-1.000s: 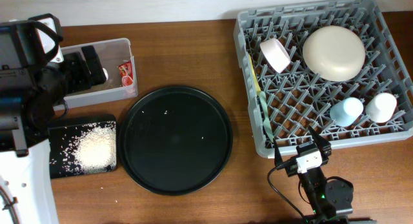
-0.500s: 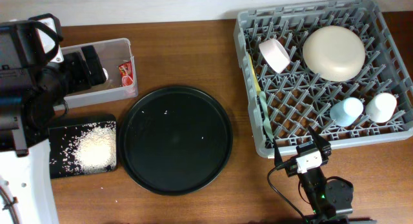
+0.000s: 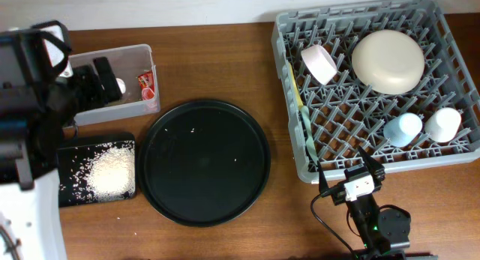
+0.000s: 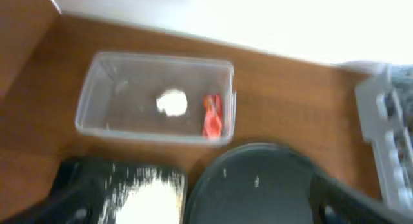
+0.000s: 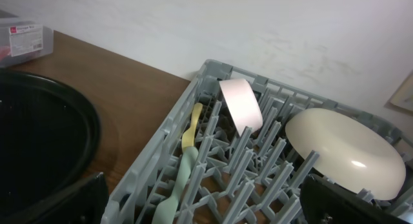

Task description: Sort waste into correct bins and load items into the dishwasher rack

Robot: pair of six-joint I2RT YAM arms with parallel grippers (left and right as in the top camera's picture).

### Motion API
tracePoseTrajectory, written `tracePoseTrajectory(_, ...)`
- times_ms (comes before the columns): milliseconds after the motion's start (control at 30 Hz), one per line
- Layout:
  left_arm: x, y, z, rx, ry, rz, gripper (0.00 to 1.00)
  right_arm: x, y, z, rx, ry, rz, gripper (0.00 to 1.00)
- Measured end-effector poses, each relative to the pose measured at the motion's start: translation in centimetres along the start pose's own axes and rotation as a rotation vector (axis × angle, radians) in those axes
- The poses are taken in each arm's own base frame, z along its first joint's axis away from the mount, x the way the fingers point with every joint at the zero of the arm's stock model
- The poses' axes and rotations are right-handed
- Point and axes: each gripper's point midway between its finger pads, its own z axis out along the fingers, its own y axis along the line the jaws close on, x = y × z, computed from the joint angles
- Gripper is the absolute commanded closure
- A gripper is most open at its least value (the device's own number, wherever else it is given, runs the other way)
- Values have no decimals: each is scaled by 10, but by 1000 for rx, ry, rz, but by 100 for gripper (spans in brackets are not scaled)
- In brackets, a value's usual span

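Note:
The clear tub [image 3: 149,59] holds the white tissue [image 4: 171,102] and the red sachet [image 4: 211,117]. The rice [image 3: 109,174] lies in the shallow black tray [image 3: 71,159]. The grey rack [image 3: 379,164] holds the cream bowl [image 3: 388,60], pinkish bowl [image 3: 321,63], blue cup [image 3: 403,128], white cup [image 3: 443,124], yellow utensil [image 5: 191,127] and green utensil [image 5: 177,185]. My left gripper [image 4: 206,204] is open and empty, high over the tub and tray; its view is blurred. My right gripper [image 3: 351,168] is open and empty at the rack's front edge.
A large round black tray [image 3: 204,161] with a few stray rice grains sits between the bins and the rack. The left arm's body [image 3: 26,103] covers the table's left edge. The wall runs along the back.
My left arm has shifted slightly over the tub. The right arm and all objects have not moved.

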Motion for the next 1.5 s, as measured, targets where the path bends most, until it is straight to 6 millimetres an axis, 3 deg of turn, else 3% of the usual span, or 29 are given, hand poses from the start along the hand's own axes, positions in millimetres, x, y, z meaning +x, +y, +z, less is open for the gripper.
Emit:
tracePoseTrajectory(67,-7,-1,-3,14,-93,-7,1,0,0,0,0,0,0,2)
tracePoseTrajectory(133,-2,-1,-8,35,-175,-12,1,0,0,0,-1,-1,0,2)
tracePoseTrajectory(267,37,0,-4,75,-305,10,1,0,1,0,-3,-2,0,2)
tracePoseTrajectory(567,164,3,28,154,-421,95,1,-1,0,0,-2,-5,-1,2)
tracePoseTrajectory(767,204,5,26,183,-565,112,1,-1,0,0,-2,-5,0,2)
tracePoseTrajectory(933,221,6,36,193,-651,128,1,-1,0,0,-2,-6,-1,2)
tracePoseTrajectory(1100,254,8,67,188,-556,132,1,-1,0,0,-2,-6,0,2)
tracePoseTrajectory(1500,242,6,59,197,-618,133,1,-1,0,0,-2,-6,0,2)
